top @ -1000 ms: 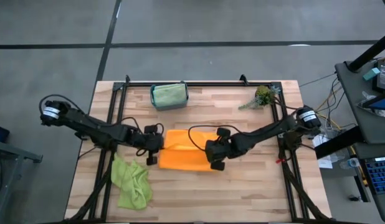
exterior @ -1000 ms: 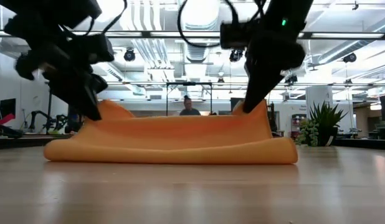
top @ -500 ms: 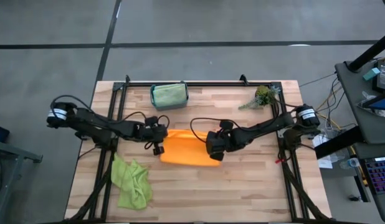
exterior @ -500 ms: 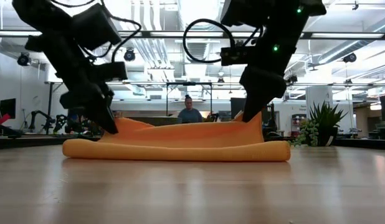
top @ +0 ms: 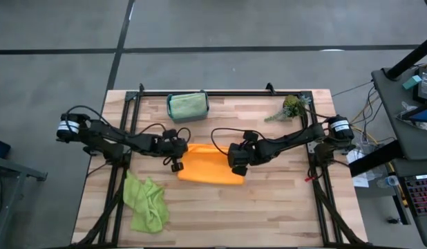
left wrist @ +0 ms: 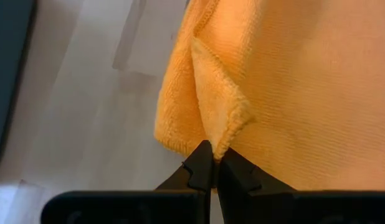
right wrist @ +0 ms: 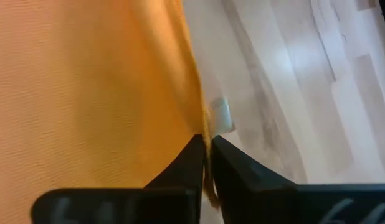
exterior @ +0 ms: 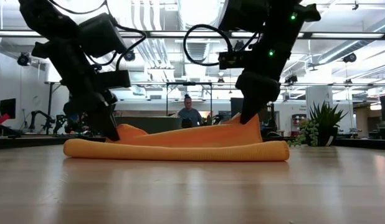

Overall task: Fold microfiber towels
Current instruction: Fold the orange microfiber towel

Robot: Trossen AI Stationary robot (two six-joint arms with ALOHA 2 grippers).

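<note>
Two corners of the orange towel, doubled over at mid-tabletop, are pinched by the left gripper and right gripper; being soft and limp, it is best held at its corners.

You have three towels in sight: one orange towel, one lime green towel, one sage green towel; also one plant sprig, two grippers.

orange towel folded on table | left tool, right tool pinch its far corners
</note>
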